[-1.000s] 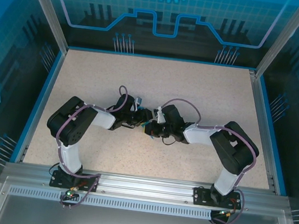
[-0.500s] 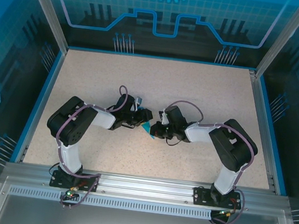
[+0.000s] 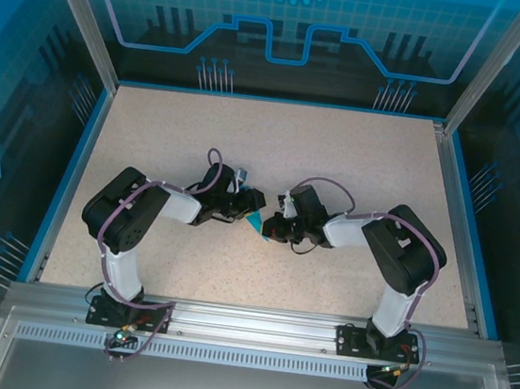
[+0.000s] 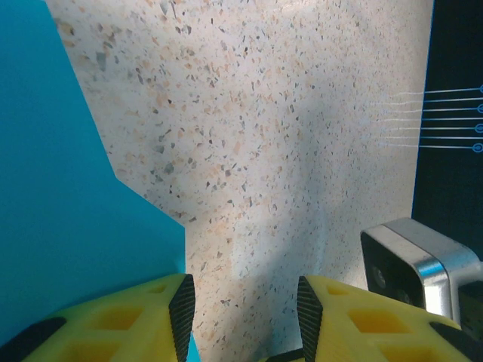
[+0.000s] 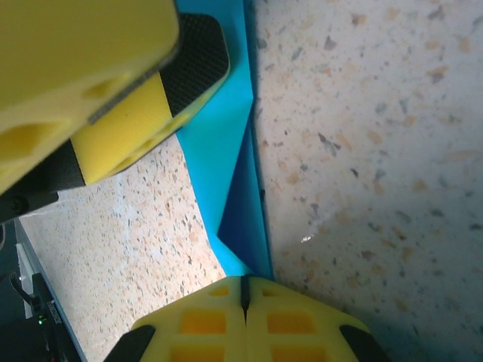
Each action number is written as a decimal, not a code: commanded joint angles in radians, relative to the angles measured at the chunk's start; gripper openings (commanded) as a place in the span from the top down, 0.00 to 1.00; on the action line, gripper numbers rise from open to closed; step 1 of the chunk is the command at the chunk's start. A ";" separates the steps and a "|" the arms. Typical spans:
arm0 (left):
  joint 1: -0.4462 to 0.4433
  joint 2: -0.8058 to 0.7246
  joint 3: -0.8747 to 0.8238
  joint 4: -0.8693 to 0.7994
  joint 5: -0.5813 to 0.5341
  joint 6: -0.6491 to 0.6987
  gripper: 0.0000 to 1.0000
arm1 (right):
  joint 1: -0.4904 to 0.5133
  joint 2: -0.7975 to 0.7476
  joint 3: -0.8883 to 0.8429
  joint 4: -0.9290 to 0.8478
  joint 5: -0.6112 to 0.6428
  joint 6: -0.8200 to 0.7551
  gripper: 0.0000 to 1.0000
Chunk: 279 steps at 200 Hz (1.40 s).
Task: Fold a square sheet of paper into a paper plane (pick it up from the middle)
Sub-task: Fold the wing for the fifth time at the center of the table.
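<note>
**Right fingers shut and pressing on the folded paper, left fingers spread beside it**

Seen from above, the teal-blue sheet of paper [image 3: 255, 220] lies on the speckled desk [image 3: 340, 157] in the narrow gap between the two arms. The left fingers [image 3: 247, 208] are just on its left and the right fingers [image 3: 270, 226] are just on its right and slightly nearer the bases.

In the right wrist view, the right fingers [image 5: 243, 302] are pressed tight together, with only a thin seam between them. The sheet of paper [image 5: 223, 143] runs away from their tips as a narrow creased strip. A lighter layer lies to the left of the crease and a darker, shaded flap to its right. The near end of that fold runs straight to the seam, where these shut fingers are pressing on the folded paper. At the far end of the strip, one yellow, black-padded finger of the left arm [image 5: 113, 83] lies over the paper's lighter layer. Bare desk [image 5: 362, 151] stretches to the right of the fold.

In the left wrist view, the left fingers [image 4: 121, 317] are released and stand apart, with bare desk [image 4: 264, 113] between them. The sheet of paper [image 4: 68, 226] spreads out on the outer side of the left-hand finger, and its stepped edge ends at that finger's black pad. Nothing is held between these two fingers.
</note>
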 commanded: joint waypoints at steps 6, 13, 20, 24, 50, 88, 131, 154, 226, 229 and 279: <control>0.010 0.046 -0.009 -0.106 -0.026 0.019 0.56 | -0.009 -0.061 -0.049 -0.140 -0.050 -0.010 0.96; 0.010 0.044 -0.009 -0.105 -0.026 0.019 0.56 | -0.010 -0.071 -0.040 -0.136 -0.061 -0.002 0.96; 0.009 0.043 -0.009 -0.106 -0.026 0.021 0.56 | -0.010 -0.076 -0.028 -0.124 -0.073 0.012 0.96; 0.010 0.043 -0.008 -0.106 -0.026 0.020 0.56 | -0.010 -0.079 -0.026 -0.107 -0.077 0.024 0.96; 0.010 0.046 -0.010 -0.108 -0.024 0.018 0.56 | -0.008 -0.059 0.020 -0.052 -0.062 0.098 0.94; 0.010 0.049 -0.009 -0.107 -0.020 0.013 0.56 | 0.010 0.045 0.099 0.022 -0.037 0.210 0.95; 0.010 0.046 -0.008 -0.113 -0.018 0.015 0.56 | 0.029 0.101 0.195 -0.154 0.036 0.195 0.94; 0.010 0.046 -0.007 -0.113 -0.020 0.015 0.56 | 0.028 0.122 0.174 -0.211 0.080 0.201 0.94; 0.010 0.040 -0.004 -0.132 -0.027 0.029 0.56 | 0.013 0.005 0.105 -0.192 0.038 0.131 0.91; 0.010 0.040 -0.004 -0.132 -0.027 0.029 0.56 | 0.013 -0.003 0.107 -0.188 0.030 0.128 0.91; 0.010 0.047 0.003 -0.132 -0.023 0.027 0.57 | 0.062 -0.029 0.125 -0.171 -0.013 0.103 0.91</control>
